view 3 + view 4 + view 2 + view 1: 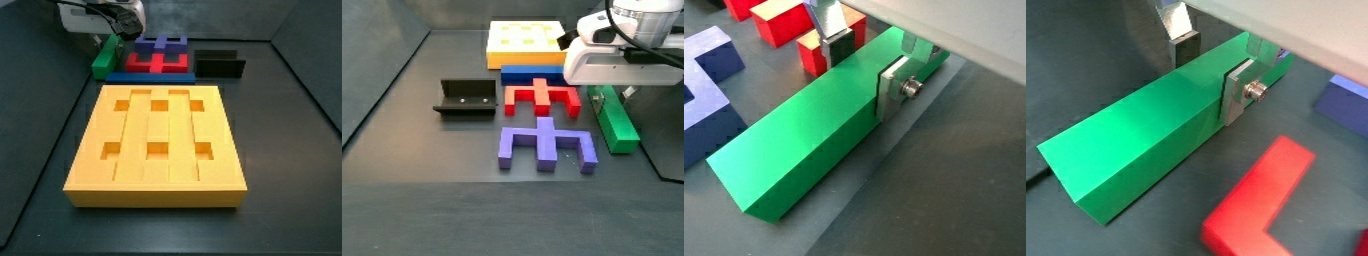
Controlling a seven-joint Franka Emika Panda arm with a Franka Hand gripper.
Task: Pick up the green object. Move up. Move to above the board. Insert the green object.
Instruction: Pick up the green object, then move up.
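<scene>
The green object is a long plain bar lying on the dark floor; it also shows in the second wrist view and in both side views. My gripper straddles the bar near its middle. One silver finger lies flat against one side of the bar, and the padded finger meets the opposite edge. The gripper looks shut on the bar. The yellow board with six square holes lies apart from it, and it also shows in a side view.
A red notched block and a blue notched block lie beside the bar. A small black bracket stands past them. Dark walls ring the floor.
</scene>
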